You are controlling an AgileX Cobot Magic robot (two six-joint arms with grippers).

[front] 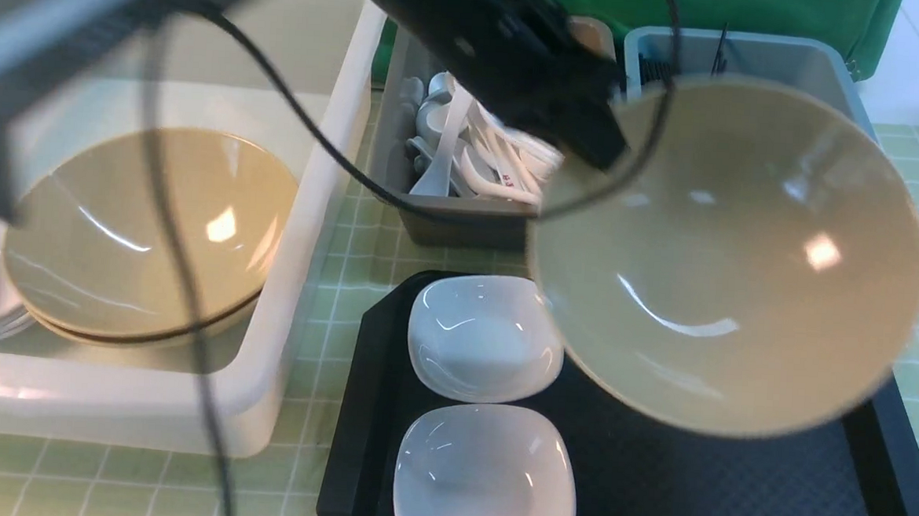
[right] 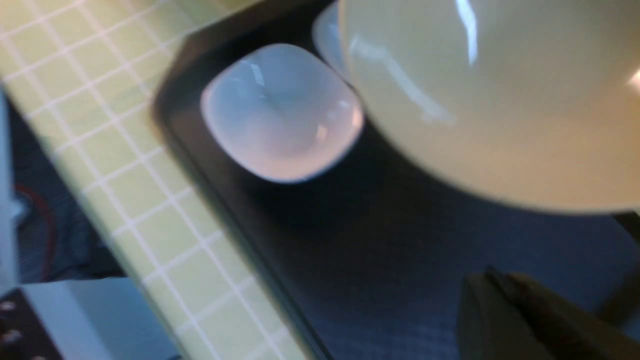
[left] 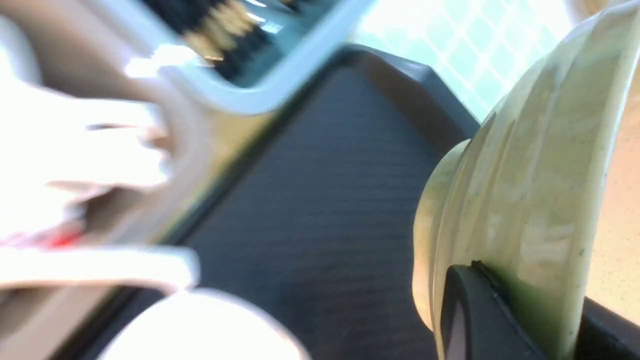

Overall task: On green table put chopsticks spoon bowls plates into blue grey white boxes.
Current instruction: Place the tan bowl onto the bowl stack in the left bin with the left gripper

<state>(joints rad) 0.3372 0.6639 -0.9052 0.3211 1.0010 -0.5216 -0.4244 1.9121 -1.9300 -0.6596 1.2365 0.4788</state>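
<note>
A large tan bowl point(front: 735, 257) hangs tilted above the black tray point(front: 730, 492). My left gripper point(front: 614, 152) is shut on its rim at the far left side. The left wrist view shows the bowl's wall point(left: 530, 190) pinched between the two fingers of that gripper point(left: 530, 305). My right gripper point(right: 492, 275) is shut with nothing in it, a little higher than my left gripper. Two white square dishes point(front: 487, 338) point(front: 487, 476) lie on the tray's left side.
The white box point(front: 312, 227) at the left holds stacked tan bowls point(front: 138, 233). The grey box point(front: 461, 227) behind the tray holds white spoons point(front: 473, 156). The blue box point(front: 753, 49) at the back right holds dark chopsticks point(front: 658, 68). My left arm's cable point(front: 176, 259) hangs over the white box.
</note>
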